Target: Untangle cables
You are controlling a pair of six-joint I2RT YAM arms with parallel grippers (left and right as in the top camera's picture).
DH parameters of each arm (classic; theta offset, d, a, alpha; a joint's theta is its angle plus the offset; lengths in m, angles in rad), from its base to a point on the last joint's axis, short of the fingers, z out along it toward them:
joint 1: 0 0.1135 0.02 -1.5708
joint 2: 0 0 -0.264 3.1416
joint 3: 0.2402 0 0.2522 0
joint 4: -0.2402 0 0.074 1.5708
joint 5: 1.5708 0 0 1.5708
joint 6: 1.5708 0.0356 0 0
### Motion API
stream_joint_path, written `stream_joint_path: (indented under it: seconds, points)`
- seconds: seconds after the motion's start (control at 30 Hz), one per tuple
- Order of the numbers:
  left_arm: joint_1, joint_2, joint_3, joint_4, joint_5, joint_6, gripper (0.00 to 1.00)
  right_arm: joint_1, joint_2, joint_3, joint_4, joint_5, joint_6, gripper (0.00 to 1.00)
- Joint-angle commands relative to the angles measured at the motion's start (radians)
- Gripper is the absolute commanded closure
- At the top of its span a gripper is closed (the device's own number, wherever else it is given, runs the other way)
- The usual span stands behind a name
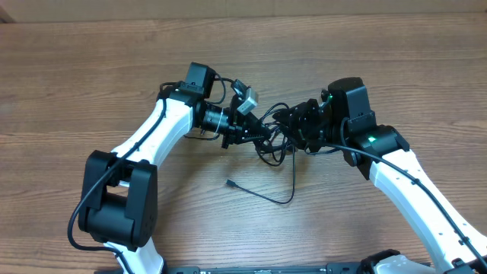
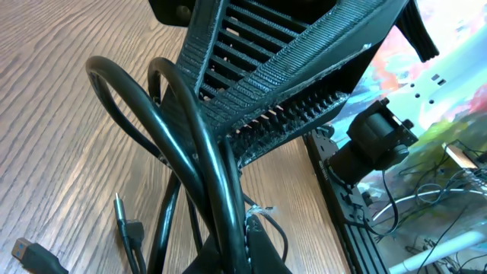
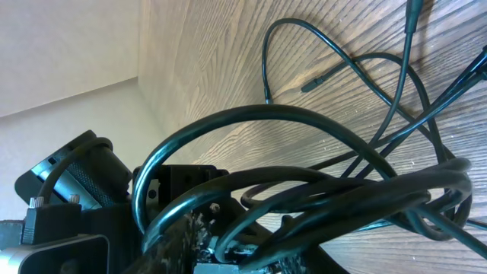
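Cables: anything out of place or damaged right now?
No damage that I can make out. The cables are bunched in a knot between the left gripper and the right gripper, with several loops crossing. One strand strays out of the bundle and ends in a loose plug lying alone on the table.
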Motion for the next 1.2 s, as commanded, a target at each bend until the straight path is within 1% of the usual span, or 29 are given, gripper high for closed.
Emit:
stream_joint_path:
  seconds: [0.0, 0.1, 0.27, 0.3, 0.4, 0.53, 0.57, 0.6, 0.63, 0.7, 0.73, 0.77, 0.8, 0.9, 1.0, 1.03, 1.17]
  points:
    - [-0.018, -0.019, 0.002, 0.000, 0.021, 0.039, 0.96, 0.004, -0.004, 0.014, 0.010, 0.009, 0.006, 0.70]
    - [-0.023, -0.019, 0.002, 0.003, 0.021, 0.038, 0.96, 0.010, -0.004, 0.014, 0.005, 0.009, 0.006, 0.73]
    - [-0.022, -0.019, 0.002, 0.005, 0.021, 0.038, 0.96, 0.039, -0.004, 0.014, 0.004, 0.029, 0.004, 0.74]
    - [-0.023, -0.019, 0.002, 0.010, 0.021, 0.037, 0.96, 0.051, -0.004, 0.014, -0.003, 0.048, 0.002, 0.83]
    - [-0.021, -0.019, 0.002, 0.011, 0.019, 0.033, 0.96, 0.060, -0.004, 0.014, -0.026, 0.090, 0.002, 0.96]
    - [-0.013, -0.019, 0.002, 0.011, 0.016, 0.031, 0.94, 0.055, -0.004, 0.014, -0.036, 0.105, -0.021, 0.96]
    - [-0.010, -0.019, 0.002, 0.011, 0.016, 0.029, 0.92, 0.055, -0.004, 0.014, -0.035, 0.105, -0.022, 0.96]
    - [-0.007, -0.019, 0.002, 0.011, 0.016, 0.029, 0.87, 0.055, -0.004, 0.014, -0.035, 0.105, -0.024, 0.96]
    - [-0.006, -0.019, 0.002, 0.012, 0.016, 0.029, 0.84, 0.055, -0.004, 0.014, -0.035, 0.105, -0.024, 0.96]
    - [-0.002, -0.019, 0.002, 0.012, 0.016, 0.029, 0.71, 0.055, -0.004, 0.014, -0.032, 0.097, -0.052, 0.96]
    - [0.000, -0.019, 0.002, 0.012, 0.016, 0.029, 0.56, 0.055, -0.004, 0.014, -0.032, 0.089, -0.078, 0.96]
    - [0.001, -0.019, 0.002, 0.012, 0.016, 0.029, 0.51, 0.055, -0.004, 0.014, -0.032, 0.082, -0.101, 0.96]
    - [0.001, -0.019, 0.002, 0.012, 0.016, 0.029, 0.49, 0.055, -0.004, 0.014, -0.032, 0.079, -0.109, 0.96]
    - [0.001, -0.019, 0.002, 0.012, 0.015, 0.029, 0.49, 0.055, -0.004, 0.014, -0.032, 0.075, -0.127, 0.96]
    - [0.002, -0.019, 0.002, 0.016, 0.002, 0.024, 0.53, 0.055, -0.004, 0.014, -0.033, 0.075, -0.130, 0.96]
    - [0.005, -0.019, 0.002, 0.023, -0.010, 0.007, 0.56, 0.055, -0.004, 0.014, -0.039, 0.076, -0.144, 0.96]
    - [0.009, -0.019, 0.002, 0.027, -0.010, 0.006, 0.67, 0.055, -0.004, 0.014, -0.066, 0.076, -0.157, 0.96]
